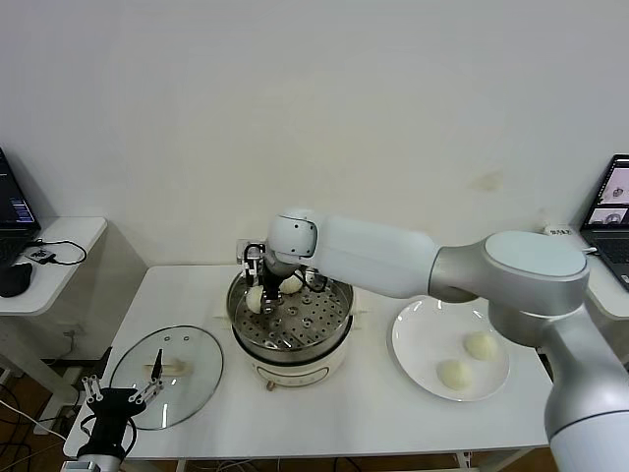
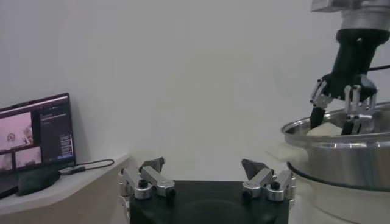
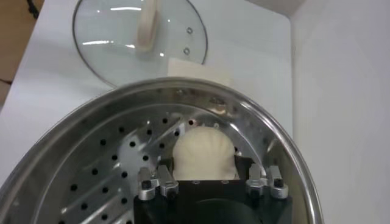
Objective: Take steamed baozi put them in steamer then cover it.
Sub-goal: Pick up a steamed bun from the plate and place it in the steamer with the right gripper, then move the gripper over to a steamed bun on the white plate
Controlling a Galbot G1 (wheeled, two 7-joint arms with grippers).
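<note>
My right gripper (image 1: 263, 300) reaches into the steamer (image 1: 339, 324) and is opening around a steamed baozi (image 3: 204, 149), low over the perforated tray (image 3: 109, 158) at its back left side. The fingers flank the bun on both sides; it also shows in the head view (image 1: 255, 298). A second baozi (image 1: 292, 284) lies on the tray just beside it. Two more baozi (image 1: 481, 345) (image 1: 454, 374) lie on the white plate (image 1: 423, 334) to the right. The glass cover (image 1: 182, 379) lies flat on the table left of the steamer. My left gripper (image 1: 123, 390) is open, parked at the cover's front edge.
A side table with a laptop and mouse (image 1: 15, 278) stands at the far left. Another laptop (image 1: 611, 211) is at the far right. The wall rises close behind the steamer. The table's front edge runs just below the cover and plate.
</note>
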